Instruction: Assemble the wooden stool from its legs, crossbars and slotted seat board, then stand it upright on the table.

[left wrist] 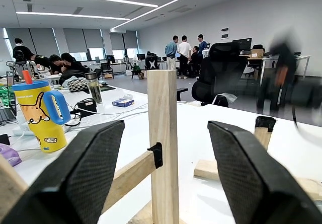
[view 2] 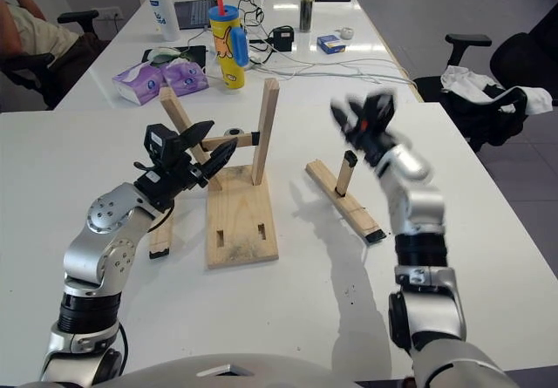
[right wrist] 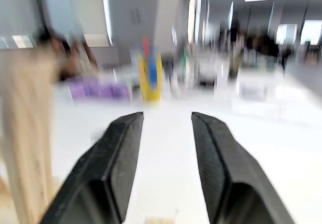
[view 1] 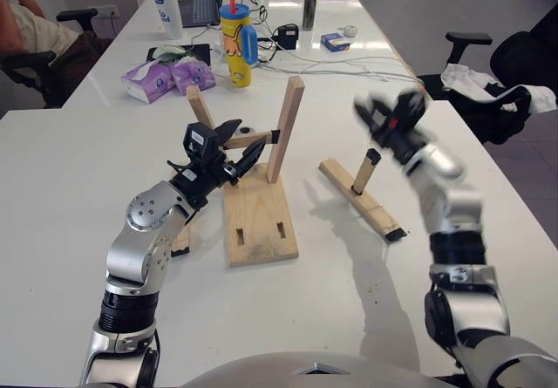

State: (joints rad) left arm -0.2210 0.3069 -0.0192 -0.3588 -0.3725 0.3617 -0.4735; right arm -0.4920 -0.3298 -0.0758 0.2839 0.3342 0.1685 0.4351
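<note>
Left gripper [view 1: 245, 141] open, the crossbar [view 1: 266, 136] seemingly between its fingers, seat board [view 1: 259, 222] flat on the bench [view 1: 70, 187] just beneath; right gripper [right wrist: 166, 121] also apart, raised above the loose leg piece [view 1: 344, 185]

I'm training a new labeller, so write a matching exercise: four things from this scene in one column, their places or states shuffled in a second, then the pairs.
1. seat board
2. yellow cup
3. left gripper
4. right gripper

a. open, raised above the table
b. flat on the table, a leg upright on it
c. open, at the crossbar
d. on the far table, beside tissue packs

Pairs: 1-b; 2-d; 3-c; 4-a.
</note>
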